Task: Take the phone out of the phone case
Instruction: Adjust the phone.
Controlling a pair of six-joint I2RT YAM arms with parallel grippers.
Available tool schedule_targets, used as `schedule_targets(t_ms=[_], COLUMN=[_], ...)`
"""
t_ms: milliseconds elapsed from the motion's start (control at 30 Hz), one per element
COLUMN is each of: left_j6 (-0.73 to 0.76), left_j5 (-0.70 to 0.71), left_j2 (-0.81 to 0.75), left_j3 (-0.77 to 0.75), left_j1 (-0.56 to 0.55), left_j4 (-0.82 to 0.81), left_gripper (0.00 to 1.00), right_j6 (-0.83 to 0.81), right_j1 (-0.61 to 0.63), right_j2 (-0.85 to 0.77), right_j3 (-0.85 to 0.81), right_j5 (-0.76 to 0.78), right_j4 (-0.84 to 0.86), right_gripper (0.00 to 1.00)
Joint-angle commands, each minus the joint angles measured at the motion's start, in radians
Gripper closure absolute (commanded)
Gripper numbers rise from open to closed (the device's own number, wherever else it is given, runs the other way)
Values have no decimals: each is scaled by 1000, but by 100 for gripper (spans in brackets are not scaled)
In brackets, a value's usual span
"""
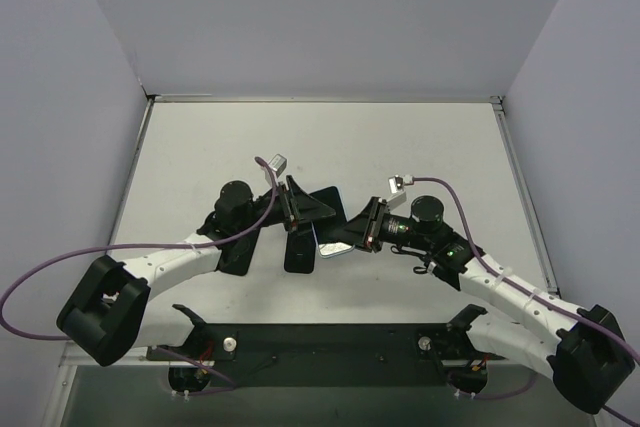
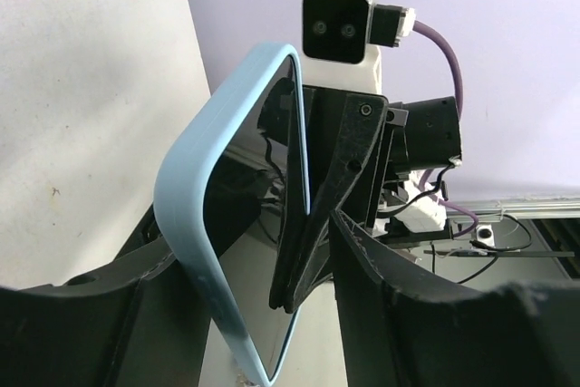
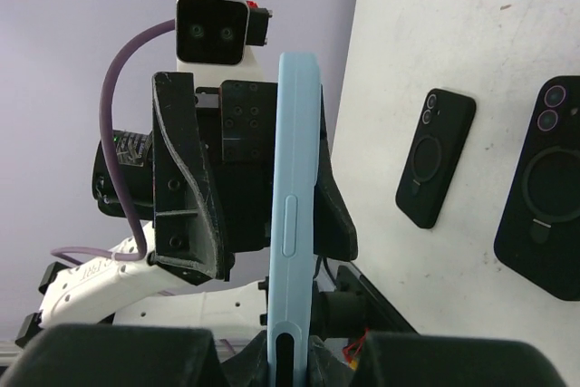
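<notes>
Phone case (image 3: 294, 178) sits clamped flat by the right gripper (image 3: 290, 351) from 3 o'clock, offering the phone (image 2: 258, 160) to the left gripper (image 2: 256, 242), jaws half-open astride it.

White table (image 1: 420, 137), walled by pale panels at the back and both sides.
Two items lie flat on it, backs up, side by side and apart: first black case (image 3: 435, 159) and second black case (image 3: 544, 189), each showing a camera cut-out at one end and a ring mark mid-back.
</notes>
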State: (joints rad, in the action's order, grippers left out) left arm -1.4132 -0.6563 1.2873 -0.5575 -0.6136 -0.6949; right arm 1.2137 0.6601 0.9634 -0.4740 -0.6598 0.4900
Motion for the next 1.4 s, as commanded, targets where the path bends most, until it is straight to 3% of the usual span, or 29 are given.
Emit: schedule_targets(t_ms=[0,200,467,533,567,667,733,800,933,1133,1167,1233,1267,1300,1333,1367], left_j6=[-36,-59,-76,-82,-87,-107,-122,-150,-190,-211,-213,-220,-222,-225,-228,-230], left_j5=[0,21,52,53,53,52,49,46,63,83,84,86,87,87,84,77], left_j2=[-2,-14,-6,4,7,30,49,59,63,55,56,56,56,53,53,50], left_j3=[-1,5,-18,-28,-38,-45,-48,-45,-32,-31,-35,-38,-41,-41,-42,-44], left_j1=[-11,-11,0,-2,-2,-2,-2,-2,0,2,2,3,3,5,12,18], left_j4=[-124,-143,-138,-143,-141,-163,-205,-250,-304,-327,-327,-325,-325,-325,-321,-312], left_gripper=[43,50,49,51,58,60,55,39,35,57,68,81,96,100,100,100], right_j6=[110,149,141,135,135,132,135,135,144,179,184,191,185,178,140,107], right_j1=[-2,-1,-1,1,3,6,9,10,12,13,15,15,15,12,9,7], right_j2=[23,40,37,31,31,29,34,32,38,67,75,90,93,90,83,71], right_j3=[26,55,71,74,75,80,84,89,101,117,118,124,124,120,101,83], right_j5=[-55,-60,-83,-83,-81,-77,-72,-69,-66,-70,-72,-72,-72,-70,-66,-48], right_j4=[274,331,302,292,289,291,303,308,331,401,410,423,420,376,327,183], right_gripper=[100,100,100,100,100,100,100,100,100,100,100,100,100,97,87,67])
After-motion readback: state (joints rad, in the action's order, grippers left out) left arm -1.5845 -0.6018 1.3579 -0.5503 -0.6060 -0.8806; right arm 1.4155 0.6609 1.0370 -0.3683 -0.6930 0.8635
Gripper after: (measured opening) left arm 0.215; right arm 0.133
